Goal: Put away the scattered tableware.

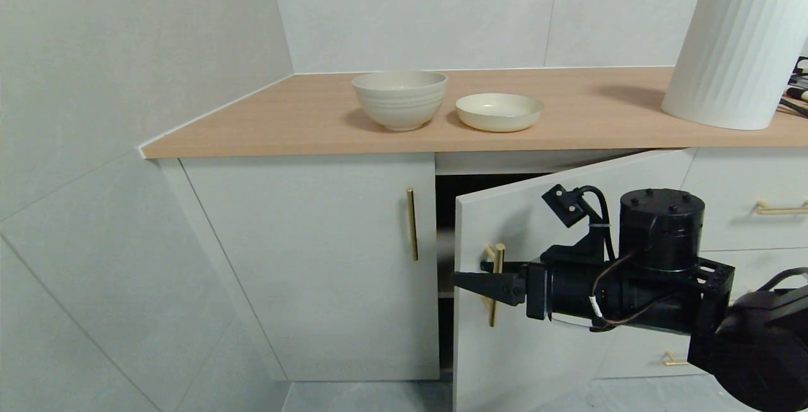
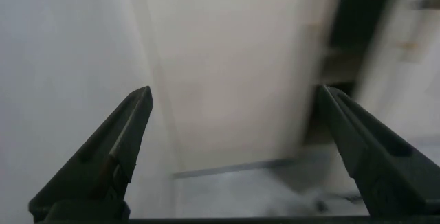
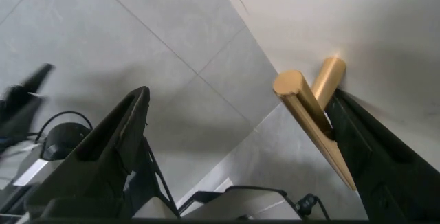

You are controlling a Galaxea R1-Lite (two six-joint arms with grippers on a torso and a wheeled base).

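So, R gripper [image 1: 469, 274] was open, straddling the vertical door handle [image 1: 497, 260], close by one finger; bowl [image 1: 399, 98] & dish [image 1: 499, 111] well above.

Ribbed cream bowl [image 1: 399, 100] and shallow cream dish [image 1: 499, 111] stand upright, seemingly just apart, on countertop [image 1: 265, 128].

You have two pieces of tableware on the one light-brown wooden worktop [image 1: 284, 122]: one deep ribbed cream ceramic bowl [image 1: 399, 100] and one shallow cream ceramic dish [image 1: 499, 111]. You can also count one tall white ribbed container [image 1: 735, 55], two pale cabinet doors [image 1: 303, 273] [image 1: 505, 361] and four slim brass bar handles [image 1: 411, 224] [image 1: 499, 257] [image 1: 781, 208] [image 1: 674, 358]
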